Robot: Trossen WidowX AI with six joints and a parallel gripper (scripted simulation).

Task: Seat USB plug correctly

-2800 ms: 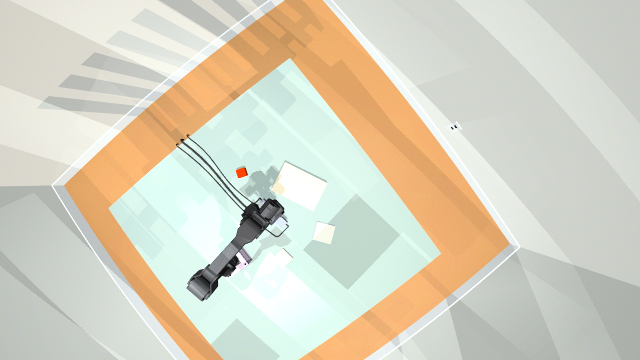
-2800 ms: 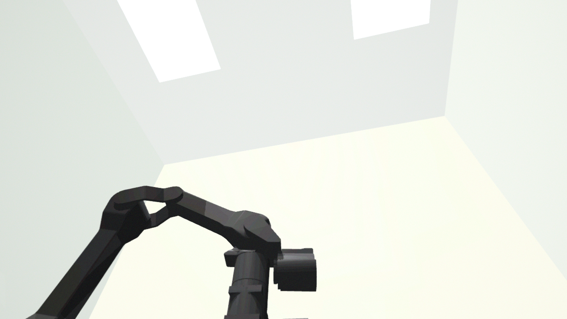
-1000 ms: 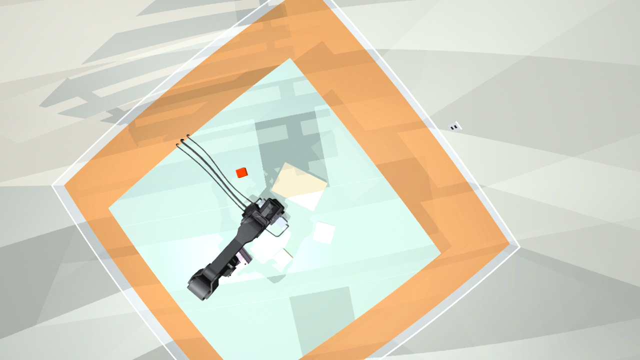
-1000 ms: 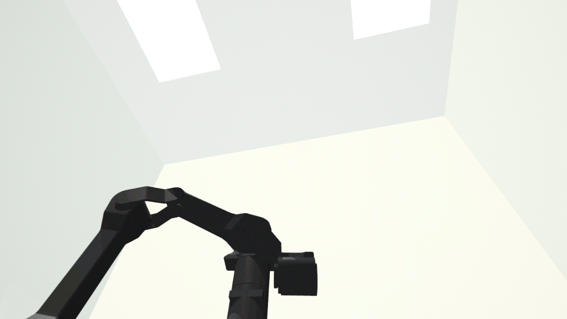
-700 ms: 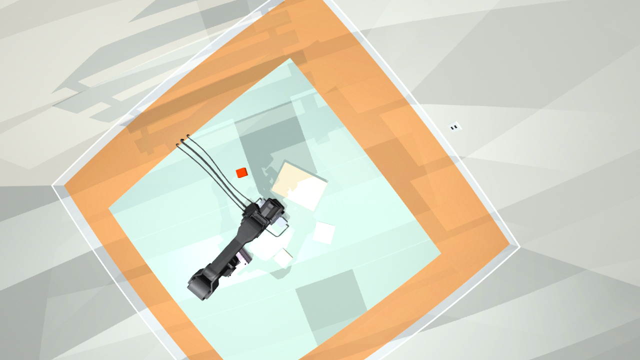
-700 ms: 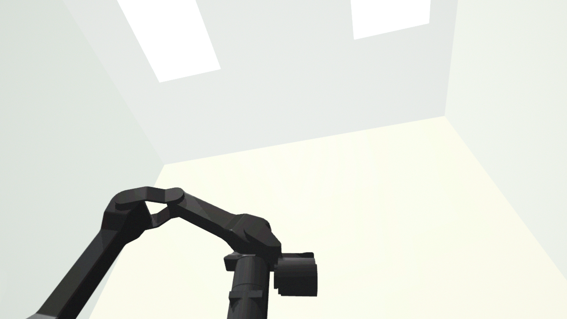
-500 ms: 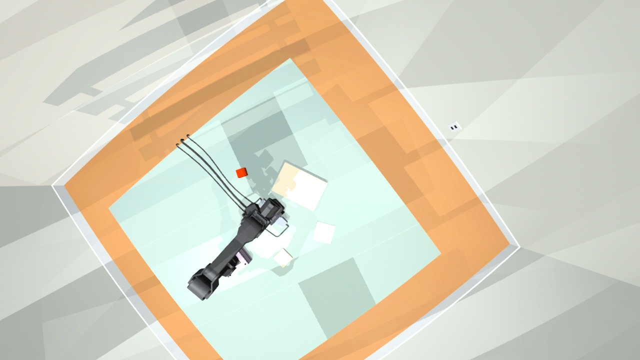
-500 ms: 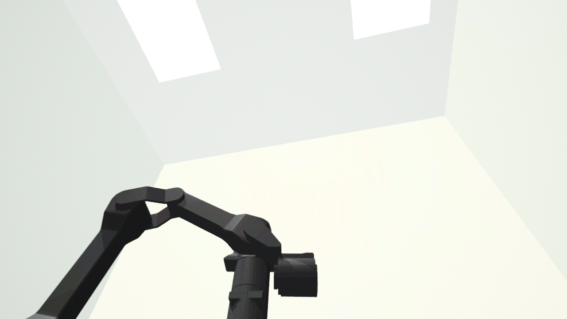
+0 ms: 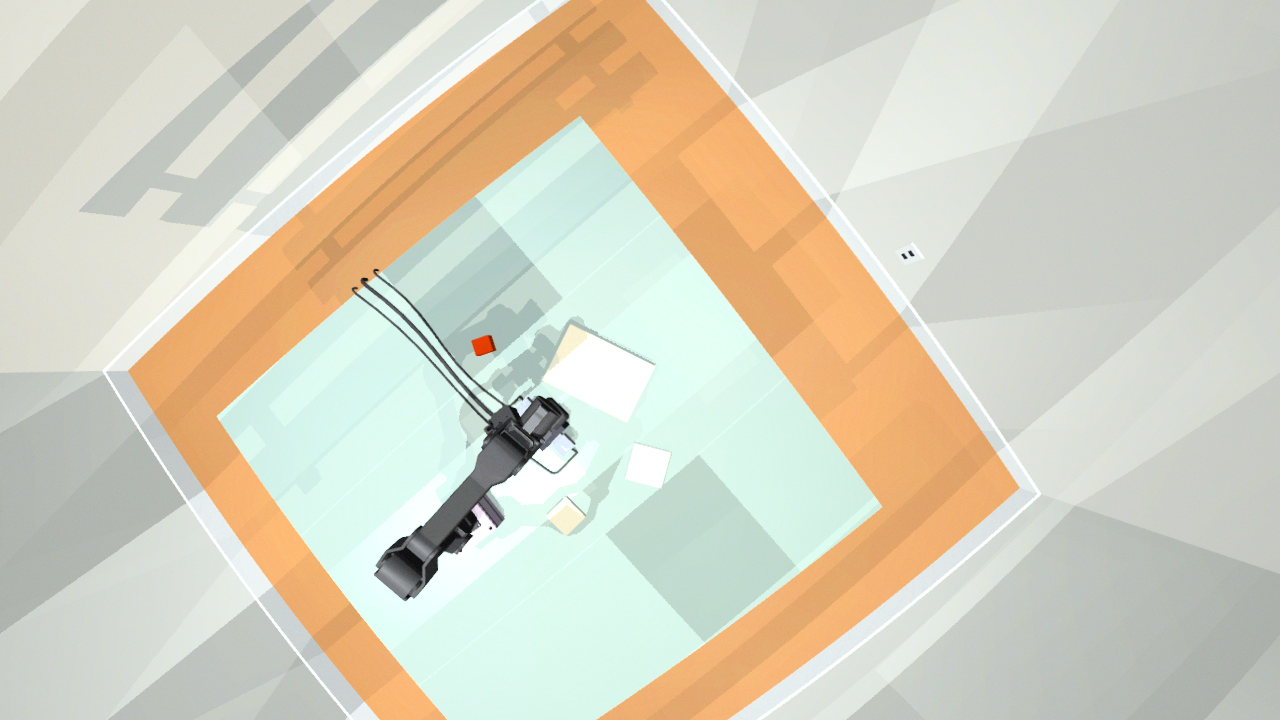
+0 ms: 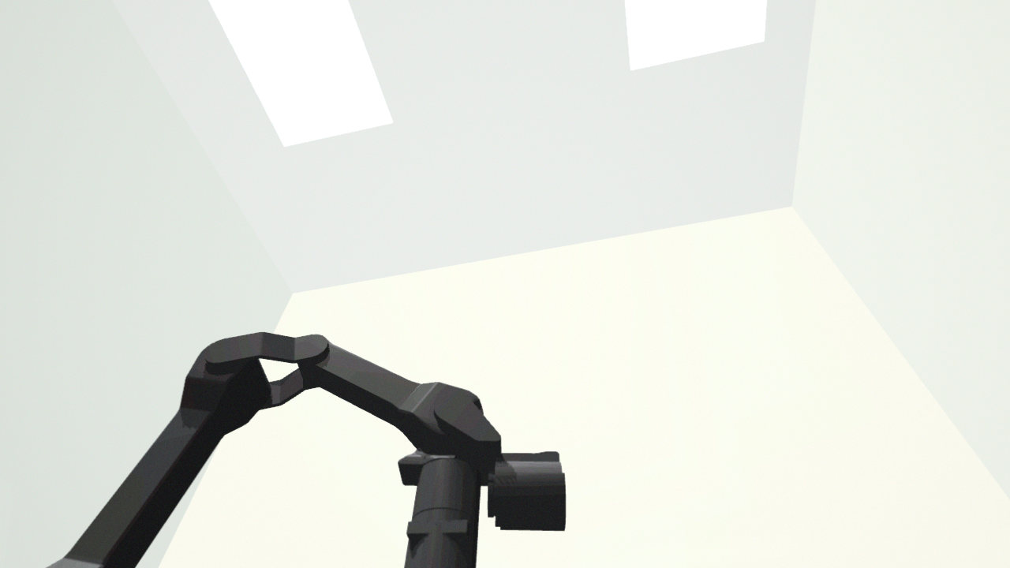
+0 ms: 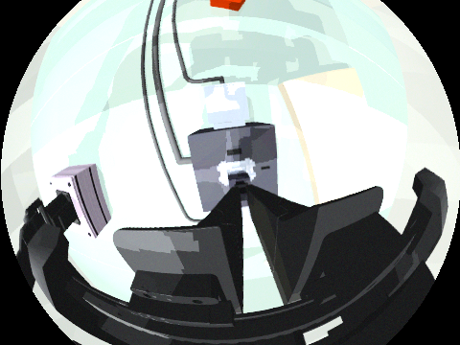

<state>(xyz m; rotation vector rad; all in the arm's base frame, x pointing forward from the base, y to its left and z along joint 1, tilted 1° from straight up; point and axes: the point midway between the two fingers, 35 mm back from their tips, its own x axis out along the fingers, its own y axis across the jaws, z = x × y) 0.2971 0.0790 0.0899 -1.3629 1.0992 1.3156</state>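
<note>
USB plug [image 11: 238,176] sits at the top of the dark power cube [image 11: 203,150], pinched between your gripper's fingertips; you cannot tell how deep it is. Beyond the cube's far side, you see a pale block [image 11: 225,103] with a cable [image 11: 178,53] at it.

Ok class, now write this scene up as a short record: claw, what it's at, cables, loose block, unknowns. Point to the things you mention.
claw: closed on the plug [image 11: 236,175], fingertips together [image 11: 241,186]
under claw: dark power cube [image 11: 205,179]
cables: dark, running up to the cube's side
loose block: red [image 9: 483,345] [image 11: 228,4], apart from the cube
left in wrist view: pinkish box [image 11: 88,198]
unknown: whether the plug is seated, and which way round
</note>
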